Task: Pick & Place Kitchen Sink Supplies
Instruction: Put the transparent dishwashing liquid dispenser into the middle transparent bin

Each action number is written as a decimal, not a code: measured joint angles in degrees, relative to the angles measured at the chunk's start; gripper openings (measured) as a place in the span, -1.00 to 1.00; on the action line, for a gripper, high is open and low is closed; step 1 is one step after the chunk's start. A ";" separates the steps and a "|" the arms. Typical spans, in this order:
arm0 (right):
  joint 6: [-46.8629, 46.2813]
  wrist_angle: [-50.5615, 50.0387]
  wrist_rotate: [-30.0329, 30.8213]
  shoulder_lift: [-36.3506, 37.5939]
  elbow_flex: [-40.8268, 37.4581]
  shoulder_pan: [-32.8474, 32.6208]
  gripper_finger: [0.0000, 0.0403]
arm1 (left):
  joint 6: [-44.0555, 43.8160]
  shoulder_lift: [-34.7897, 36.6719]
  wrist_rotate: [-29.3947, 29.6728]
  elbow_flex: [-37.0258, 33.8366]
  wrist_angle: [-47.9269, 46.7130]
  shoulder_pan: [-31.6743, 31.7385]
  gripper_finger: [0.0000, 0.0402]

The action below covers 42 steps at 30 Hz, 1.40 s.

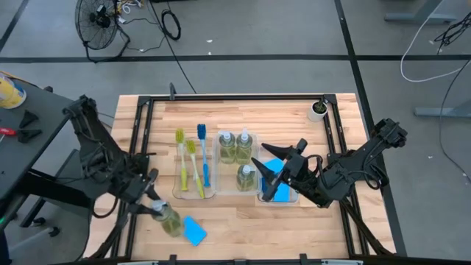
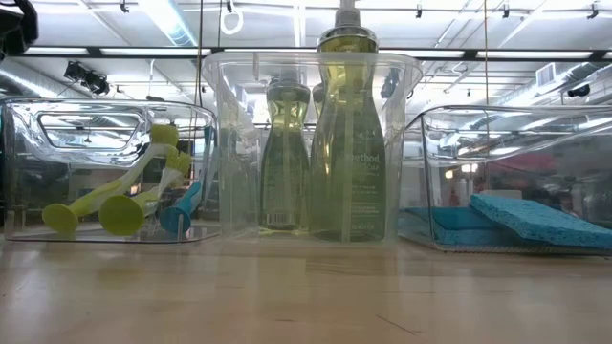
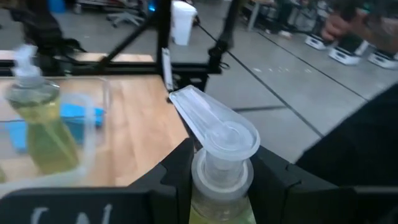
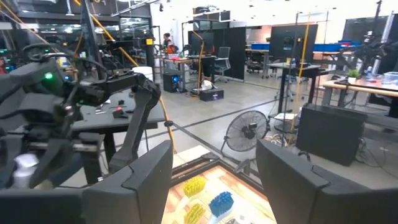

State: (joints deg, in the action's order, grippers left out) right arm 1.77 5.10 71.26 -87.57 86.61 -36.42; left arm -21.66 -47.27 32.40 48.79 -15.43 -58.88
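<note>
While three brushes (image 1: 193, 160) fill one tray (image 1: 176, 193), three bottles (image 1: 235, 147) another, left tool (image 1: 156, 208) grips a fourth bottle (image 1: 171, 221); right tool (image 1: 283, 163) gapes empty above the sponge tray (image 1: 294, 197).

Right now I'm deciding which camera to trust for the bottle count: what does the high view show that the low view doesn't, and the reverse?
Only the high view shows the left end effector shut on a fourth soap bottle, a loose sponge, and the right end effector open above the sponge tray. Only the low view shows a bottle's label. Both show the brushes and the bottles in the middle tray.
</note>
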 joint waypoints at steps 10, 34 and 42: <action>-0.03 0.00 -0.39 0.00 0.00 0.00 0.15 | 6.04 0.00 3.22 4.85 0.00 7.82 -0.41; 0.21 0.00 -0.39 0.00 -0.01 0.00 0.15 | 18.25 -6.64 -8.29 7.54 10.71 29.01 -0.41; 0.23 -0.04 -0.39 0.00 0.00 0.00 0.15 | 19.47 -7.23 -13.96 7.54 12.53 35.72 -0.41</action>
State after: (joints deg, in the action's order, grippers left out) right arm 2.00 5.06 70.87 -87.57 86.61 -36.42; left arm -2.20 -54.50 18.45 56.34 -2.90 -23.16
